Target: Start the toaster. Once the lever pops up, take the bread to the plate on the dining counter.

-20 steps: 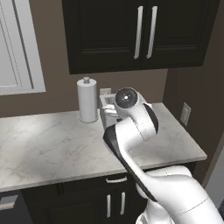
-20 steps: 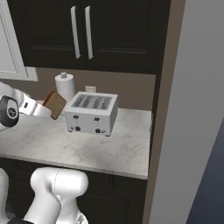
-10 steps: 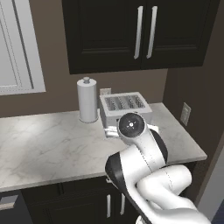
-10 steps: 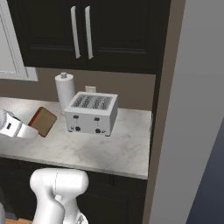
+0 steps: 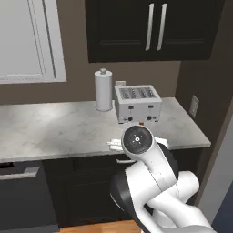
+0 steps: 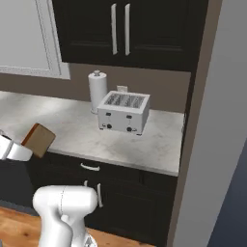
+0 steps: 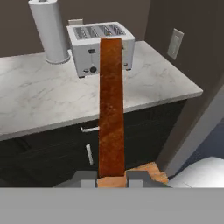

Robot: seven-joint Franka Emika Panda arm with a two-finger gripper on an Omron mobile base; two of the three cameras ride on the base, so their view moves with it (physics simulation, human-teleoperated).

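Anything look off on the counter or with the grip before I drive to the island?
Nothing stands out. The bread is pinched edge-on in the shut gripper, clear of the counter. The toaster stands square and upright beside the paper-towel roll, with no spills or crumbs visible.

Both base views and hand view face the toaster [image 5: 137, 103].

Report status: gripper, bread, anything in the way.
Gripper shut on the bread. Bread out of the toaster, held off the counter's front edge. Nothing blocking.
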